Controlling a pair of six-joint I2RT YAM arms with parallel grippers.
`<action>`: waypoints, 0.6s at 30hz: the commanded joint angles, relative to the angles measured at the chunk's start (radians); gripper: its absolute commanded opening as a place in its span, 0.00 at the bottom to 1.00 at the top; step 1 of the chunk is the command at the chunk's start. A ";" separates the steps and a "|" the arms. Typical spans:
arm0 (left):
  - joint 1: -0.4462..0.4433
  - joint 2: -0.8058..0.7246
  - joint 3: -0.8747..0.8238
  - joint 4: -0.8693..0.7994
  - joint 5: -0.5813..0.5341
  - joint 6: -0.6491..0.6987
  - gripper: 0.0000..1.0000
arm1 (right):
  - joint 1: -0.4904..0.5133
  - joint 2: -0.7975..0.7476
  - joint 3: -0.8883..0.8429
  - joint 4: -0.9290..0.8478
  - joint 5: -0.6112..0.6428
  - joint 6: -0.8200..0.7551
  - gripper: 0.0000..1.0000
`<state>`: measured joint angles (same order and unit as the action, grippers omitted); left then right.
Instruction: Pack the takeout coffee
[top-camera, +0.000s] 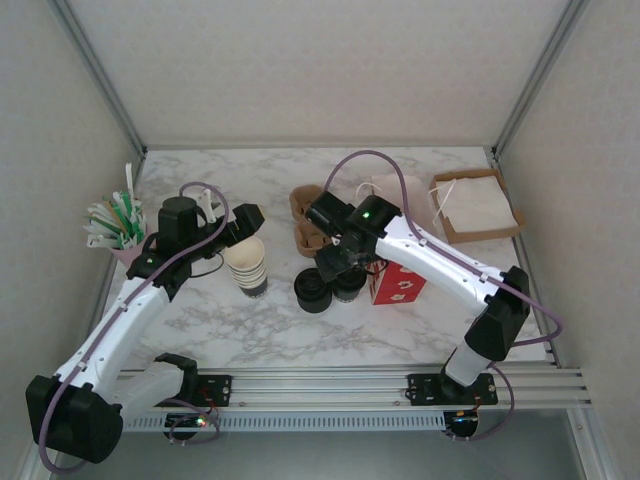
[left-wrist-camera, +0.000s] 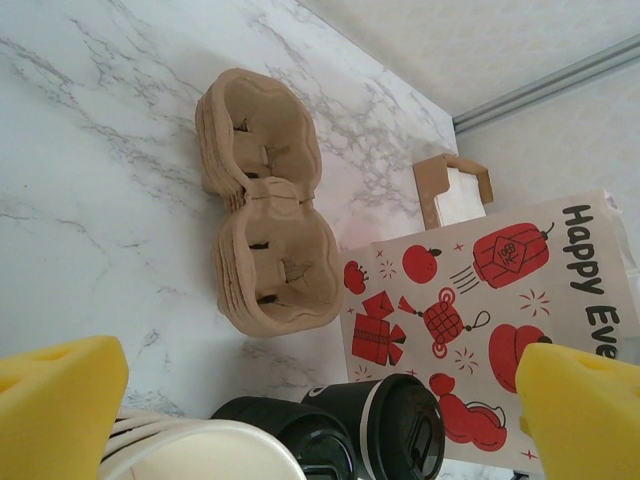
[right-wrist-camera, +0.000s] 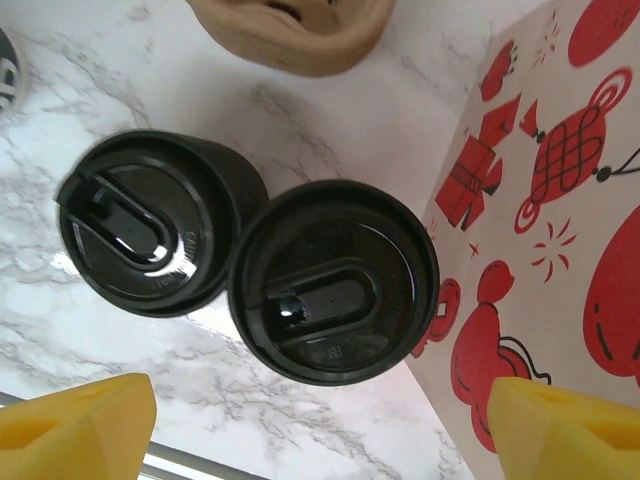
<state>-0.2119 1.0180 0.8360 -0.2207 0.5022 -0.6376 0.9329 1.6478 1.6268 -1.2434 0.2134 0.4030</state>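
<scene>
Takeout coffee (right-wrist-camera: 332, 285): small dark cup with a round black lid, standing up on the marble table (right-wrist-camera: 330, 110), in the middle of the right wrist picture, just beside the paper bag (right-wrist-camera: 560, 200) on its right
Right gripper (right-wrist-camera: 320, 435): its two yellow fingers (right-wrist-camera: 70, 430) sit in the bottom corners of the right wrist picture, wide apart, holding nothing, with the coffee higher up in the picture, above the gap between them
Lid stack (right-wrist-camera: 150, 225): black lids piled up, on the left of the coffee, so close that I cannot tell if they touch
Left gripper (left-wrist-camera: 318, 415): its yellow fingers (left-wrist-camera: 55, 410) sit in the bottom corners of the left wrist picture, wide apart, holding nothing
Cream cups (top-camera: 246, 265): a stack with no lids, left of the middle in the top picture, just below the left gripper
Paper bag: white with red pictures and black letters, standing up
Cup trays (left-wrist-camera: 265, 215): one brown cardboard pile, each tray with two joined cup hollows, in the upper middle of the left wrist picture, farther back than the coffee
Sticks (top-camera: 112, 220): green and white, in a pink cup at the far left of the top picture
Napkin box (top-camera: 478, 205): brown box with white paper inside, at the upper right of the top picture, well apart from the coffee
</scene>
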 joint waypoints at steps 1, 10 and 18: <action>0.009 0.008 0.017 -0.005 0.025 0.014 1.00 | -0.019 0.006 -0.028 -0.016 -0.041 -0.021 0.86; 0.009 0.002 0.014 -0.006 0.022 0.005 1.00 | -0.046 0.040 -0.066 0.022 -0.085 -0.036 0.87; 0.009 0.007 0.015 -0.007 0.022 0.005 1.00 | -0.048 0.070 -0.086 0.050 -0.107 -0.044 0.87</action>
<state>-0.2119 1.0183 0.8360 -0.2214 0.5026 -0.6353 0.8898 1.6993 1.5539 -1.2030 0.1276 0.3759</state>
